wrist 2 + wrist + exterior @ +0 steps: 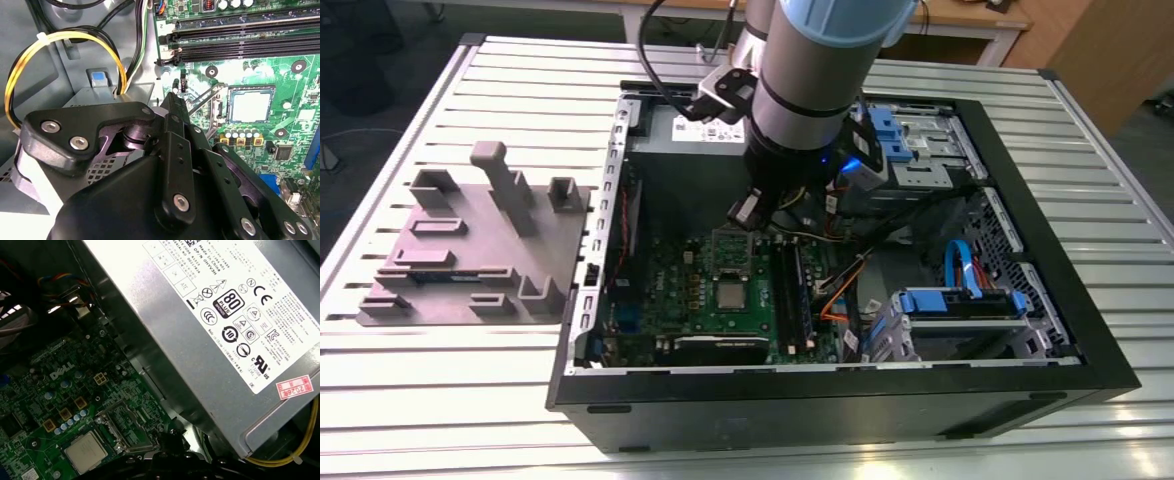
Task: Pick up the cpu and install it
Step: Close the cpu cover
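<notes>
The cpu (731,296) is a small silver square lying flat in the socket on the green motherboard (680,290), inside the open computer case. It also appears in both wrist views, cpu (251,106) and cpu (86,451), with the socket's metal frame (125,424) swung open beside it and the lever (205,100) raised. My gripper (750,212) hangs above the board, apart from the cpu and toward the power supply side. Nothing shows in the gripper (174,97).
A big grey power supply (210,340) with a white label stands close beside the gripper. A yellow cable loop (65,40), memory slots (240,35) and blue drive caddies (961,300) crowd the case. A grey fixture tray (467,250) sits on the table at the exterior view's left.
</notes>
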`<state>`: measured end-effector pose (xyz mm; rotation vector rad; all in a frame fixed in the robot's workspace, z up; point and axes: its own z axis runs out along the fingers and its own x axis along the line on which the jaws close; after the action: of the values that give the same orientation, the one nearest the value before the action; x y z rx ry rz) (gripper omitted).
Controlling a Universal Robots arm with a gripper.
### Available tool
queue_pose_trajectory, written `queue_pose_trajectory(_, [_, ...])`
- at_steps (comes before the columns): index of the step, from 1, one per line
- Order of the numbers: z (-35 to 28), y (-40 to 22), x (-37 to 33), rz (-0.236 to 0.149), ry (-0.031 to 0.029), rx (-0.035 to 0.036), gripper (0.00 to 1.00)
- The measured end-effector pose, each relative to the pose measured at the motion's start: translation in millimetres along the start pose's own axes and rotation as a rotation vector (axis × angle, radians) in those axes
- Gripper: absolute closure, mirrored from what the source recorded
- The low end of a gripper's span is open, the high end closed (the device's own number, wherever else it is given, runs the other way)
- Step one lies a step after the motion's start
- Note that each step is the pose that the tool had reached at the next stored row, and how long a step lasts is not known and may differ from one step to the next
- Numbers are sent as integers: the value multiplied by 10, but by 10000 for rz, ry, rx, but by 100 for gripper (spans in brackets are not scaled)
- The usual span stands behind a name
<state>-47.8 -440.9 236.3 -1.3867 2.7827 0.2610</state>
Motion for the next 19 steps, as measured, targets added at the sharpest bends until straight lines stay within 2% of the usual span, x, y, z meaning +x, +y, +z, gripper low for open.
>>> queue_pose_trajectory(11, [-7, 1, 0, 2, 12, 6, 90])
queue_pose_trajectory(19, [-46, 8, -2, 3, 39, 27, 90])
